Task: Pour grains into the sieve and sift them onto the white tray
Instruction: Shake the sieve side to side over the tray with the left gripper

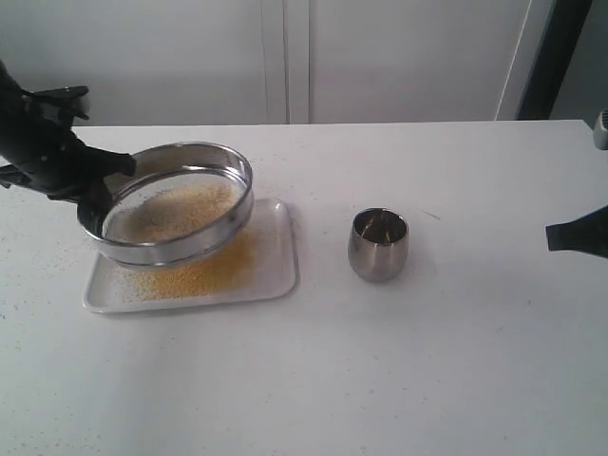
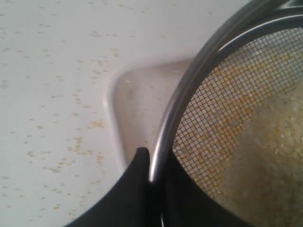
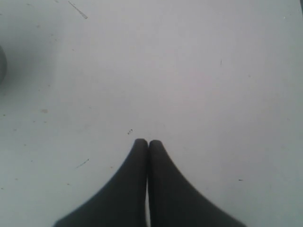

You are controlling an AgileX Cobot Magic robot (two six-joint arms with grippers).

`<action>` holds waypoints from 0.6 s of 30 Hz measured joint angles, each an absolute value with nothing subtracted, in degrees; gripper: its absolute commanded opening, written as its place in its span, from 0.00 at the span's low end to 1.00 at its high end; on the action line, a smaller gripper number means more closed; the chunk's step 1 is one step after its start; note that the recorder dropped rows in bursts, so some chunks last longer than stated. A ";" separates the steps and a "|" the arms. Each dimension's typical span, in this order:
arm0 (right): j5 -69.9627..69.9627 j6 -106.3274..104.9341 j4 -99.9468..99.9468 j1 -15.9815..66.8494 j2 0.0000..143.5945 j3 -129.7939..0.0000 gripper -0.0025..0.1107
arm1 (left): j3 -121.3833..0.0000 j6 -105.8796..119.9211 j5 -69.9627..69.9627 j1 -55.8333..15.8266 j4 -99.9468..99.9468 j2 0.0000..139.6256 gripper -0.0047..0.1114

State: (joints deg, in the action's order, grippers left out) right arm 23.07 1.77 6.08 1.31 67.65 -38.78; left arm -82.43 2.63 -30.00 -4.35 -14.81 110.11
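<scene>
The nearest stretch of the white surface [image 1: 380, 380] is bare. Beyond it lies the white tray [image 1: 277, 258], flat on the surface on the left side, one long edge toward the exterior camera. A yellow layer of the grains [image 1: 204, 275] is spread over its near half, thickest just under the sieve's front wall.

To the tray's right, apart from it, a small rounded steel cup [image 1: 377, 249] stands upright with its mouth up.

The sieve [image 1: 171, 252] sits over the tray's far half, tilted, with its far-right rim raised. Whether its low edge touches the tray cannot be told. More grains lie in a pale heap on its mesh [image 2: 227, 118] – yellow granules mixed with whitish ones. The left gripper [image 1: 98, 204] is clamped on the sieve's left rim, and the left wrist view shows the steel ring pinched between the two black fingers. That view also shows one rounded corner of the tray beneath and yellow specks [image 2: 75, 142] scattered on the surface beside it.

At the far right edge the right gripper [image 1: 551, 236] hangs over bare surface, well away from the cup – its fingers pressed together with nothing between them.

A pale wall [image 1: 399, 57] closes the scene behind.
</scene>
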 measured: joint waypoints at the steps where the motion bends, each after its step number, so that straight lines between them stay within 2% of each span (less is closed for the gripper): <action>1: 23.07 1.77 6.08 1.31 67.65 -38.78 0.02 | -82.43 2.39 -29.54 -3.62 -14.81 110.11 0.04; 3: 23.07 1.77 6.08 1.31 67.65 -38.78 0.02 | -82.43 9.80 -29.12 -3.48 -11.92 110.11 0.04; 6: 23.07 1.77 6.08 1.31 67.65 -38.78 0.02 | -82.33 3.98 -29.91 -3.52 -12.35 110.33 0.04; 8: 23.07 1.77 6.08 1.31 67.65 -38.78 0.02 | -82.33 11.13 -28.89 -3.90 -12.30 110.33 0.04; 11: 23.07 1.77 6.08 1.31 67.65 -38.78 0.02 | -82.32 5.22 -29.56 -4.37 -14.21 110.54 0.04; 14: 23.07 1.77 6.08 1.31 67.65 -38.78 0.02 | -82.44 10.42 -28.60 -5.58 -12.83 110.54 0.04; 18: 23.07 1.77 6.08 1.31 67.65 -38.78 0.02 | -82.32 0.44 -30.32 -5.85 -14.43 111.49 0.04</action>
State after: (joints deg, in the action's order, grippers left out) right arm 23.07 1.77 6.08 1.31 67.65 -38.78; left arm -82.32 0.44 -30.32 -5.85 -14.43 111.49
